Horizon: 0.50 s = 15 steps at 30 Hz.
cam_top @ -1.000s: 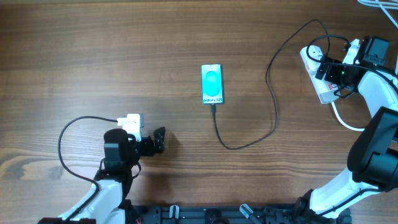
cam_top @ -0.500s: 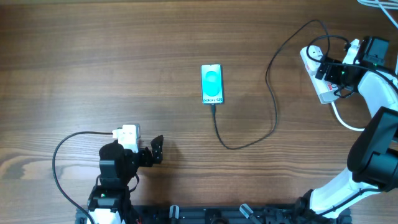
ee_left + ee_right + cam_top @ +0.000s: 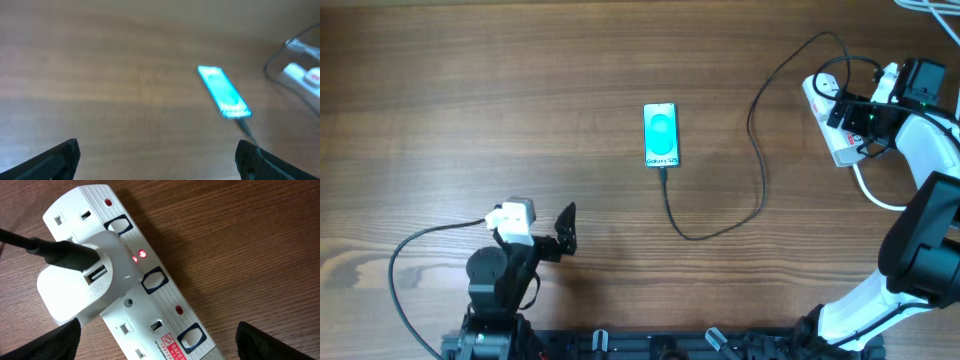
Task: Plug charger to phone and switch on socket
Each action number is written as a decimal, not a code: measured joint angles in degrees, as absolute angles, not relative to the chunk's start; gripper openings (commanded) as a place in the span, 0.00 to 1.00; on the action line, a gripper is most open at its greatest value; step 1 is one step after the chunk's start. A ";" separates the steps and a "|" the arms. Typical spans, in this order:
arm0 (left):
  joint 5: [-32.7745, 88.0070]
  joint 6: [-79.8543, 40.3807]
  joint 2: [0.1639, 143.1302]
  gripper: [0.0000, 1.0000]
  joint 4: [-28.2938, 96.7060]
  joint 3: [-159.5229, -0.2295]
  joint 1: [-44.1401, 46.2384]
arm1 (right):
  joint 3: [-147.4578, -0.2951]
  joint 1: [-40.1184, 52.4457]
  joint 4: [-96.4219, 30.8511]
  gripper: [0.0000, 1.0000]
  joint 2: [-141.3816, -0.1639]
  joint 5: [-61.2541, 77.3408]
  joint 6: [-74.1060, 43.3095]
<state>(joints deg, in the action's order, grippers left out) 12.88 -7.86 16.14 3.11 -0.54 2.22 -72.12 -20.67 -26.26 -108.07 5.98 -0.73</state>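
Gaping wide, left pincer point(image 3: 157, 161) and right pincer point(image 3: 157, 342) grip nothing (latter over socket point(image 3: 165, 311)).

the left wrist view blurs the phone point(image 3: 223, 93), and the right wrist view crops the socket point(image 3: 169, 299).

Robot lab — wood-grain table point(image 3: 470, 80), mounted robot arm point(image 3: 925, 235)
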 measured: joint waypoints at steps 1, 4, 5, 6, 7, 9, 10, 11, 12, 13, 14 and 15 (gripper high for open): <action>12.69 -7.86 12.08 1.00 3.07 -0.54 2.22 | -72.12 -20.67 -26.24 0.99 -108.07 5.98 -0.73; 11.77 -7.84 6.09 1.00 3.14 -0.56 2.24 | -72.12 -20.67 -26.24 1.00 -108.07 5.98 -0.73; 11.62 -7.79 5.13 1.00 3.18 -0.56 2.24 | -72.12 -20.67 -26.24 1.00 -108.07 5.98 -0.73; 11.44 -7.64 3.86 1.00 3.22 -0.56 2.24 | -72.12 -20.67 -26.20 1.00 -108.07 5.98 -0.73; 10.92 -7.60 1.76 1.00 3.25 -0.56 2.24 | -72.12 -20.67 -26.22 1.00 -108.07 5.98 -0.73; 9.85 -7.57 0.80 1.00 3.33 -0.56 2.24 | -72.12 -20.67 -26.22 1.00 -108.07 5.98 -0.73; 9.47 -7.57 0.78 1.00 3.38 -0.56 2.24 | -72.12 -20.67 -26.24 1.00 -108.07 5.98 -0.73; 9.19 -7.57 0.78 1.00 3.44 -0.56 2.22 | -72.12 -20.67 -26.24 1.00 -108.07 5.98 -0.73; 9.17 -7.57 0.78 1.00 3.44 -0.56 2.24 | -72.12 -20.67 -26.24 1.00 -108.07 5.98 -0.73; 8.91 -7.55 0.78 1.00 3.46 -0.56 2.24 | -72.12 -20.67 -26.24 1.00 -108.07 5.98 -0.73; 8.43 -7.57 0.78 1.00 3.49 -0.56 2.24 | -72.12 -20.67 -26.24 1.00 -108.07 5.98 -0.73; 7.51 -7.55 0.78 1.00 3.57 -0.56 2.24 | -72.12 -20.67 -26.22 1.00 -108.07 5.98 -0.73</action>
